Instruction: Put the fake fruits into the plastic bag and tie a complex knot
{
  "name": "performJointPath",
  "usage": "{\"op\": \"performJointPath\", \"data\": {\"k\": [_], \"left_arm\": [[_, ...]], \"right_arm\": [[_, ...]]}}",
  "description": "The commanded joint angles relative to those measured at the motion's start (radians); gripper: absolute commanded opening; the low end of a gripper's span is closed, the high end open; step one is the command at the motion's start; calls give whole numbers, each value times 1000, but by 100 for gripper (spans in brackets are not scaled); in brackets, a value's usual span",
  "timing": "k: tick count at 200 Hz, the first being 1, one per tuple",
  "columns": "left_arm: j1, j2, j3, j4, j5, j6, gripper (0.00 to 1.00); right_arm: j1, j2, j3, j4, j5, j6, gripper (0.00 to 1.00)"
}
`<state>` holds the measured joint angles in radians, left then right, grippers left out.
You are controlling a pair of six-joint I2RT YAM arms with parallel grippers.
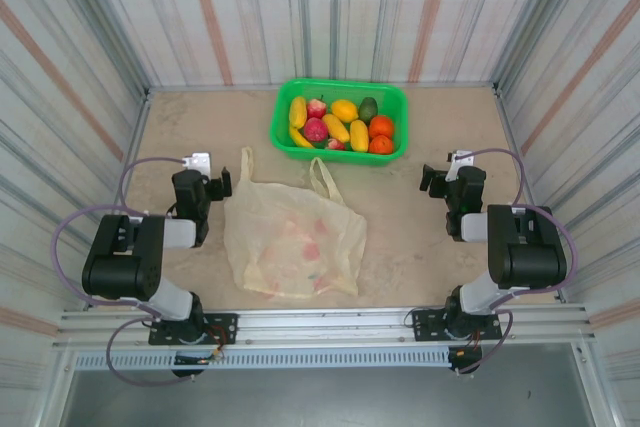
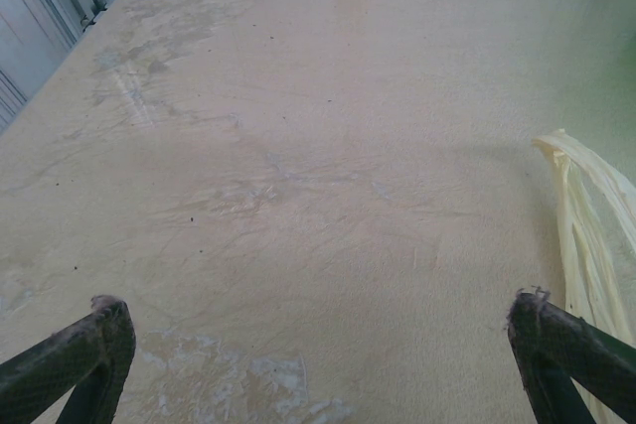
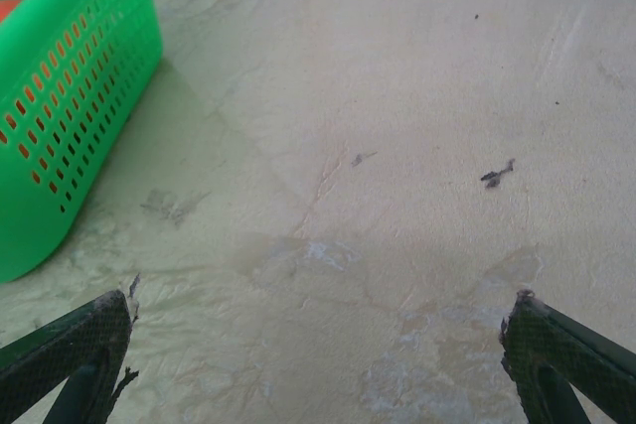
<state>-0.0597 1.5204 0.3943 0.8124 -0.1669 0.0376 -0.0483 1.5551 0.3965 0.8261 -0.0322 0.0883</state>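
The plastic bag (image 1: 293, 239) lies flat and crinkled mid-table, its red print blurred. The fake fruits (image 1: 340, 125) sit piled in the green basket (image 1: 400, 97) beyond it, some half-hidden. The left gripper (image 2: 323, 320) and right gripper (image 3: 318, 320) gape wide, holding nothing.

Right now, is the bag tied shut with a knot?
No, the plastic bag lies flat on the table with its two loop handles spread apart and untied.

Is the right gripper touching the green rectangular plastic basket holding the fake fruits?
Apart. The top external view shows bare table between the right gripper and the green rectangular plastic basket, at its near right corner.
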Motion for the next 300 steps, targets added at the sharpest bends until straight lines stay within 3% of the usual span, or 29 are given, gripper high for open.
{"op": "performJointPath", "data": {"k": [1, 175, 191, 196, 202, 211, 233, 262, 288, 300], "left_arm": [[-11, -10, -5, 18, -25, 7, 99], [-24, -17, -14, 40, -49, 18, 99], [-33, -67, -32, 35, -55, 28, 99], [-48, -95, -30, 25, -102, 38, 99], [-74, -139, -5, -56, -166, 40, 99], [-87, -210, 40, -186, -161, 53, 99], [-130, -330, 70, -167, -200, 103, 99], [-196, -482, 235, -427, -178, 74, 99], [-397, -681, 364, -712, -110, 63, 98], [-522, -726, 440, -874, -189, 21, 99]], "right_arm": [[-4, -12, 4, -7, -15, -2, 99], [1, -18, 4, 5, -16, -12, 99], [17, -127, 95, -258, 15, -21, 99], [28, -156, 129, -322, 42, -24, 99], [42, -190, 149, -358, 62, -24, 99], [56, -251, 158, -373, 57, -20, 99], [121, -414, 219, -507, 121, -39, 99], [259, -596, 328, -688, 173, -31, 99], [507, -713, 498, -967, 188, 7, 99], [650, -722, 584, -1118, 340, 67, 99]]}}
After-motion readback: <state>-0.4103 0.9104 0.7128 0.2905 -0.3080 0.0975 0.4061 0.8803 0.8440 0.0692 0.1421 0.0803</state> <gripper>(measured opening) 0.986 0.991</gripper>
